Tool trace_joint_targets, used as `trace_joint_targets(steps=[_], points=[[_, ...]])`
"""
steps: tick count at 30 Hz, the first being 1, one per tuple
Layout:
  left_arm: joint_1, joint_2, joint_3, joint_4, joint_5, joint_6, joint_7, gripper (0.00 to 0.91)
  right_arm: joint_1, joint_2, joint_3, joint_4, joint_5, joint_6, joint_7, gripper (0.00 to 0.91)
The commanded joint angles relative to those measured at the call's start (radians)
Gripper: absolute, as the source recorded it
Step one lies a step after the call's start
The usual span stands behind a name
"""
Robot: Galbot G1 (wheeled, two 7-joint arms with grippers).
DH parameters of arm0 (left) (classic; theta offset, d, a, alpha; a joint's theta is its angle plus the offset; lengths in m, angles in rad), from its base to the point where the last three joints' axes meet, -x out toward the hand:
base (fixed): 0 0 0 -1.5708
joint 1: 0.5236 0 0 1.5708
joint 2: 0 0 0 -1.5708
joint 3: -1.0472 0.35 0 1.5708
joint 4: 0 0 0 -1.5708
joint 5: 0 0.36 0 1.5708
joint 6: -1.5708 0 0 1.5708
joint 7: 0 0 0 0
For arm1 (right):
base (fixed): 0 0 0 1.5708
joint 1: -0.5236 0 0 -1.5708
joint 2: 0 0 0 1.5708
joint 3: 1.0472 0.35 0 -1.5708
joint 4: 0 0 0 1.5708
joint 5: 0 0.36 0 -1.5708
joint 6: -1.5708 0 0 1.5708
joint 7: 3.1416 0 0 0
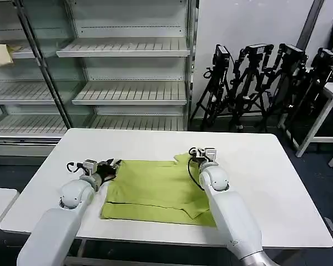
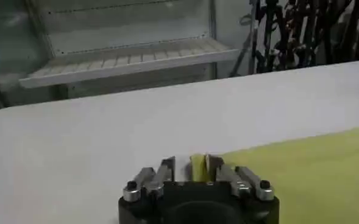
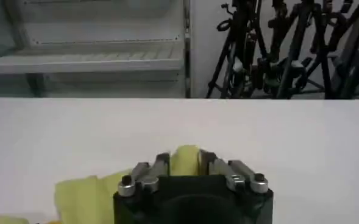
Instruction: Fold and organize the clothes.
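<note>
The lime-green shirt [image 1: 155, 191] lies flat on the white table [image 1: 277, 183]. Its thin fabric could slip from either pinch if I lift unevenly. My left gripper [image 1: 112, 166] reaches low at the shirt's far left corner, nipping the edge; my right gripper [image 1: 202, 155] clasps the bunched far right corner.
</note>
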Motion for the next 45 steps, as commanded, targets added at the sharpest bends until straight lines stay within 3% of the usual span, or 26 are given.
trace_joint_targets(steps=[1, 10, 19, 33, 45], points=[[-0.001, -0.001, 0.002, 0.006, 0.003, -0.004, 0.008, 0.010, -0.006, -0.011, 0.000, 0.020, 0.004, 0.046, -0.021, 0.000], [0.027, 0.004, -0.017, -0.071, -0.020, -0.029, -0.005, 0.010, -0.153, -0.149, -0.018, 0.354, 0.117, 0.019, 0.009, 0.000], [0.218, 0.037, -0.080, -0.277, -0.055, -0.044, -0.043, 0.010, -0.378, -0.270, 0.033, 0.648, 0.141, 0.004, 0.021, 0.000], [0.396, 0.059, -0.187, -0.444, -0.070, -0.060, -0.056, 0.020, -0.633, -0.317, 0.108, 0.873, 0.113, 0.025, 0.002, 0.000], [0.448, 0.046, -0.198, -0.455, -0.055, -0.097, -0.058, 0.020, -0.732, -0.315, 0.135, 0.936, 0.017, 0.018, 0.011, 0.000]])
